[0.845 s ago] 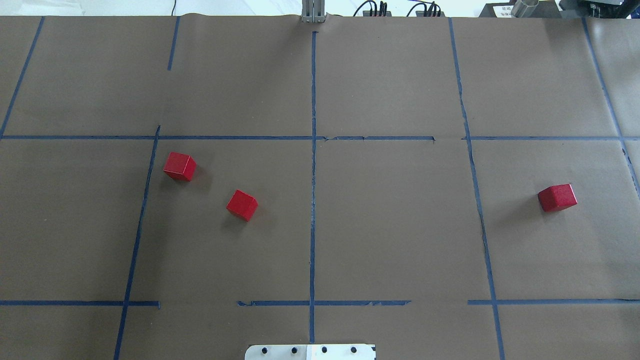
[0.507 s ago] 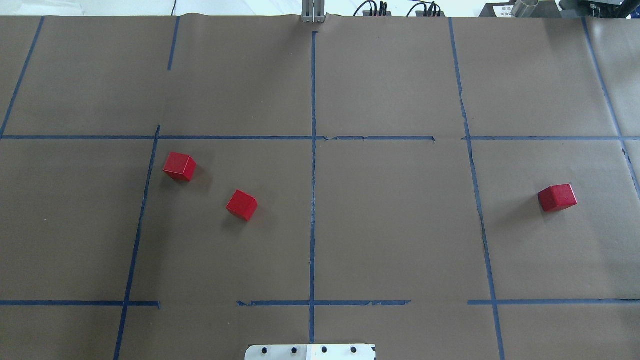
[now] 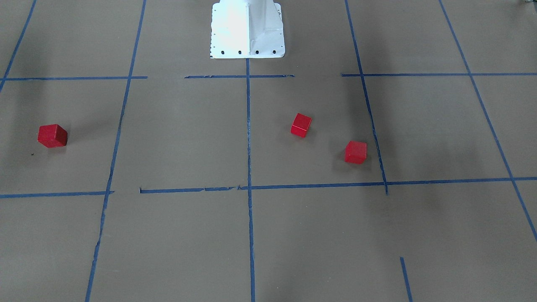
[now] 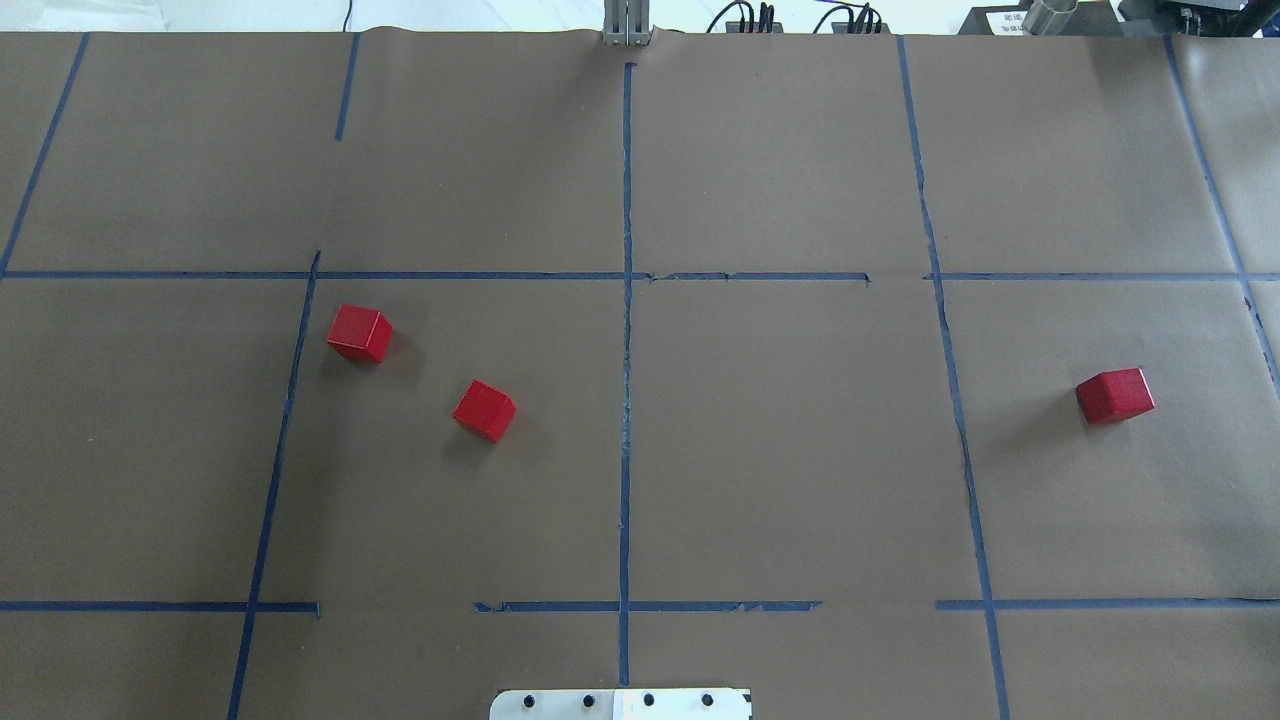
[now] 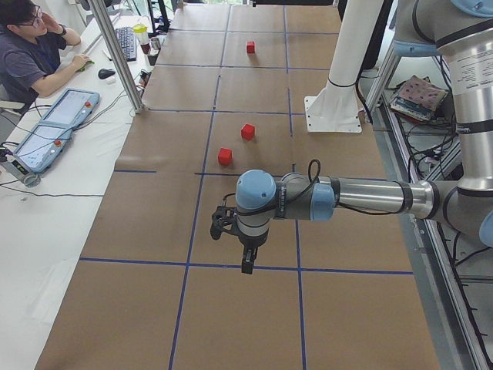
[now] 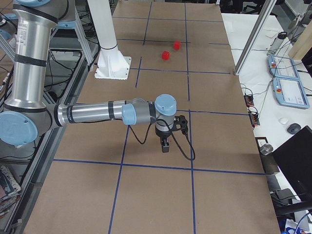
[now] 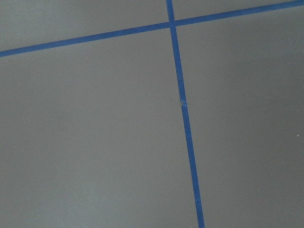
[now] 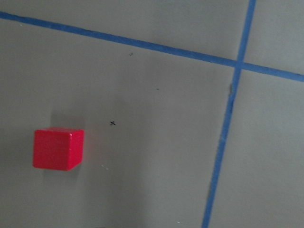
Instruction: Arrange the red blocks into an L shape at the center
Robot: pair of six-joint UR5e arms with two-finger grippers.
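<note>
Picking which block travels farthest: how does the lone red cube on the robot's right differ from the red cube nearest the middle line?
The lone red cube lies outside the tape-outlined middle cell, on the robot's right; the red cube nearest the middle line lies inside it. The lone cube has no neighbour; the other has a third red cube nearby. Both match in size and colour.
</note>
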